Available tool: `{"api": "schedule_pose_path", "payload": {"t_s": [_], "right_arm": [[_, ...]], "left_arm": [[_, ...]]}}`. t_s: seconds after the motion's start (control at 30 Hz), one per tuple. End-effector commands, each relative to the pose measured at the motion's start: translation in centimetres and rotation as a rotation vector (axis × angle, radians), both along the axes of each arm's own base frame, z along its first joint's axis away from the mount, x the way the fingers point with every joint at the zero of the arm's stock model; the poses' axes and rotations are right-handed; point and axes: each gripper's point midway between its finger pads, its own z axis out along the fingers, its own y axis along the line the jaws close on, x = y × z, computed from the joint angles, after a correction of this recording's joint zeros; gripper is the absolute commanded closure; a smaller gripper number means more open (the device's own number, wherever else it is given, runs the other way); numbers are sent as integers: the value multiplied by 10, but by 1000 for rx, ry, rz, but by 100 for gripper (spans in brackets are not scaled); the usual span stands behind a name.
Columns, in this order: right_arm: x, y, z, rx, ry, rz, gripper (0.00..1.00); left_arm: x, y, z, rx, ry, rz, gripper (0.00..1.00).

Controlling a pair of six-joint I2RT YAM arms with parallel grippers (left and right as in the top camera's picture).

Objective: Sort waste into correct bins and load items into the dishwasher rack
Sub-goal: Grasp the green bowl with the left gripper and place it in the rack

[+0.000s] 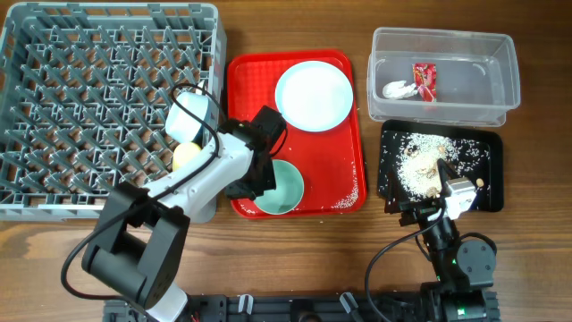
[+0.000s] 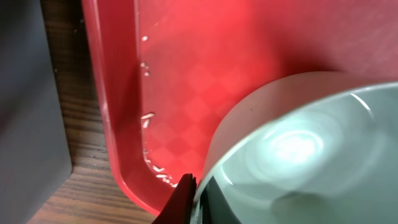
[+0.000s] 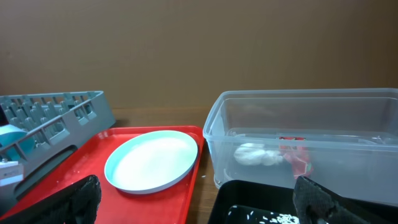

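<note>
The left hand (image 1: 257, 182) is reaching over the red serving tray (image 1: 246, 80) and is clamping the near-left rim of a mint-green bowl (image 1: 284, 190). In the left wrist view one dark finger (image 2: 181, 198) is pressing the outside of the rim, and a dark shape is sitting just inside it. The bowl is resting upright on the tray's front part. The pale blue plate (image 1: 314, 96) is lying flat on the tray's back right corner, apart from the bowl. A few rice grains (image 1: 345, 202) are lying along the tray's front right edge.

The grey dishwasher rack (image 1: 54, 54) is standing to the left of the tray. A small yellow cup (image 1: 186, 156) is sitting among the pegs near the rack's right edge, beside the left arm.

The right hand (image 3: 199, 210) is hanging at the front edge of the black tray (image 1: 487, 148), with its fingers spread wide apart and gripping nothing. Rice scraps (image 1: 418, 166) are lying heaped on that tray. Behind it, the clear tub (image 1: 447, 40) is holding the red wrapper (image 1: 423, 80) and the white napkin (image 1: 398, 89) side by side. Everything is resting on the wooden bench (image 1: 295, 255).
</note>
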Motion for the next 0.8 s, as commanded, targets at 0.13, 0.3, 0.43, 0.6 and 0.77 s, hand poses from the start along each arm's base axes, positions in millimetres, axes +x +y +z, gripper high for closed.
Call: {"api": "schedule_pose_path", "payload": {"t_s": [0.13,0.3,0.43,0.6,0.77], "right_arm": [[-1,1,2,-17,-13,9,0],[-1,1,2,-17,-13,9,0],[-1,1,2,-17,-13,9,0],[-1,1,2,-17,-13,9,0],[-1,1,2,-17,-13,9,0]], "left_arm": [[49,61,149,319,-371,74,96],[60,135,255,737,-671,127,96],[70,178,284,1026,-732,159,96],[91,213,254,1207,-660,211,96],[109,227,216,1278,-565,189,96]]}}
